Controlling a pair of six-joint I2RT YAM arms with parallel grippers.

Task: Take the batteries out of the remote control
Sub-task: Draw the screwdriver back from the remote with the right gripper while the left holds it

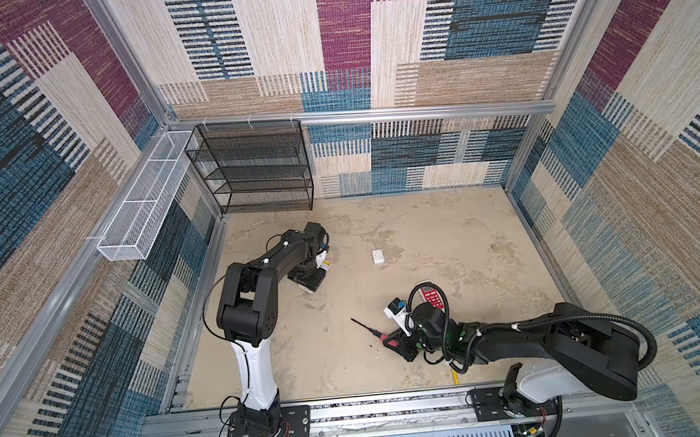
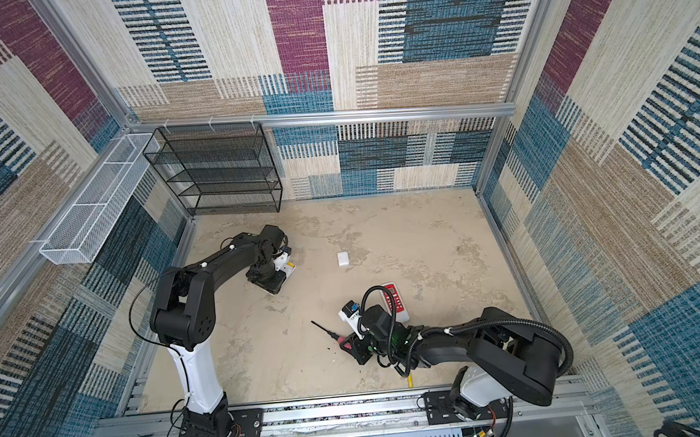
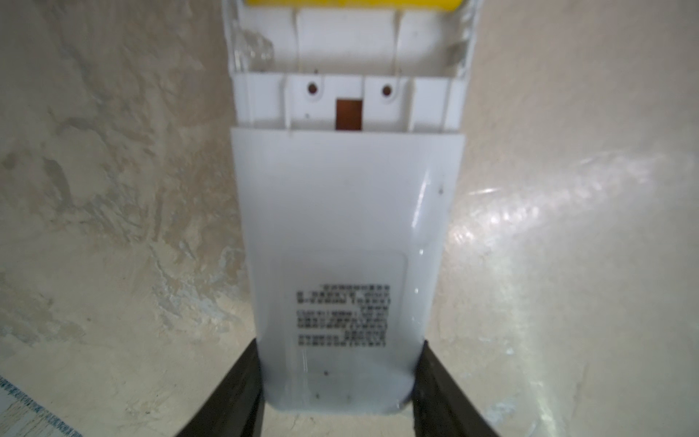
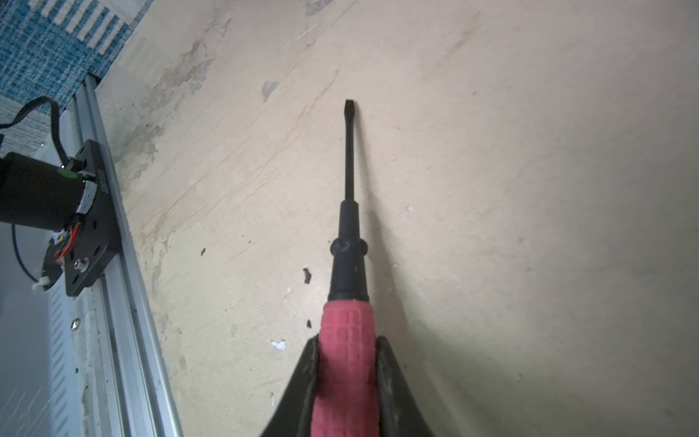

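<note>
1. Battery compartment: open on the back of the white remote. One yellow battery sits in it, cut off by the edge of the left wrist view. The rest of the bay is not in view.
2. Left gripper: its fingers pinch the remote's two long sides at the end away from the compartment.
3. Right gripper: its fingers are clamped on the red handle of the screwdriver. The black shaft points out over the table.
4. A small yellow cylinder lies at the table's front edge, partly hidden under the right arm.
5. A red calculator lies just behind the right wrist. A white cover lies well apart, mid-table.
6. A black mesh rack stands in the far left corner. A white mesh basket hangs on the left wall rail.
7. Open tabletop lies between the two grippers and along the right wall.
</note>
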